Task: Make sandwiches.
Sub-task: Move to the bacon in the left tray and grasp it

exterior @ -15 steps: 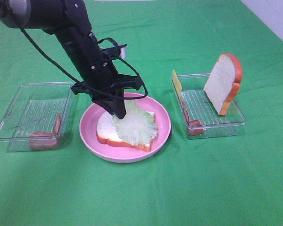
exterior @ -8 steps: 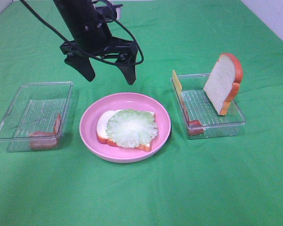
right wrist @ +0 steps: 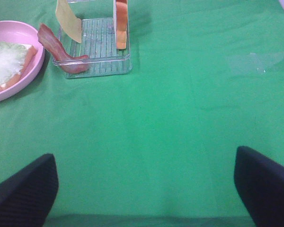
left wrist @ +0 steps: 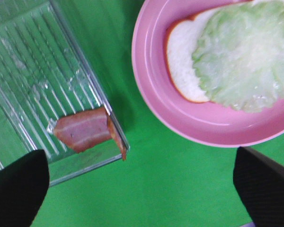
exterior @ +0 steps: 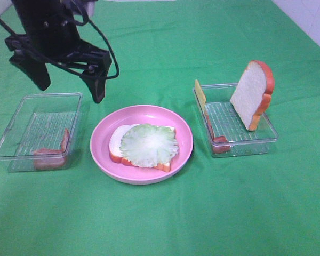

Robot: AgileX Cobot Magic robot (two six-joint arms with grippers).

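Lying flat on the pink plate [exterior: 184, 133], a half-built sandwich [exterior: 147, 162]: one white bread slice [exterior: 116, 145] with an orange-brown crust, topped by a pale green, frilly lettuce leaf [exterior: 149, 143] that covers most of it. Left gripper [exterior: 70, 89] hangs above the gap between the plate and the left clear tray [exterior: 20, 106], jaws spread wide, empty. Bacon strip [exterior: 49, 156] lies in that tray's near corner. Right clear tray [exterior: 269, 134] holds a second bread slice [exterior: 252, 95] leaning upright, yellow cheese [exterior: 200, 92] and another bacon strip [exterior: 219, 143]. Right gripper [right wrist: 144, 194] is released, over bare green cloth [right wrist: 180, 118].
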